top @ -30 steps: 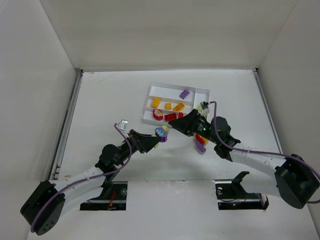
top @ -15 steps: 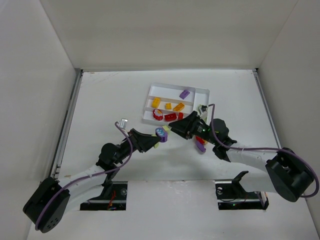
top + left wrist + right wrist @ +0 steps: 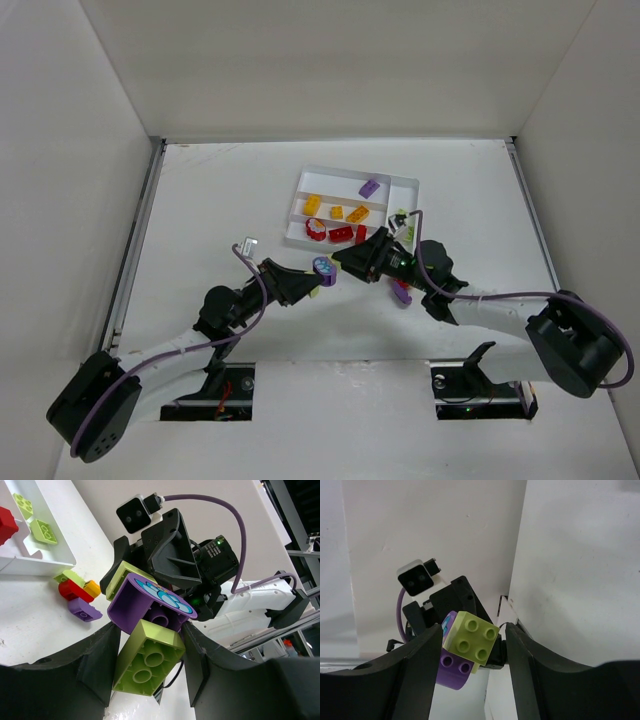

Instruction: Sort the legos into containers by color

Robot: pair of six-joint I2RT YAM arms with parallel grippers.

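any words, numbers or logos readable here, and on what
No readable words, numbers or logos in any view.
Purple piece above the lime green brick in the left gripper: a printed blue and white picture, no letters.
Studs on the legos in the white tray: too small to read.

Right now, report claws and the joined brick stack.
Left claw shut on stack's near lime brick. Right claw straddles far lime brick, grip unconfirmed. Stack outside tray. Loose bricks by right arm.

White arms with black joints, trailing purple cables.
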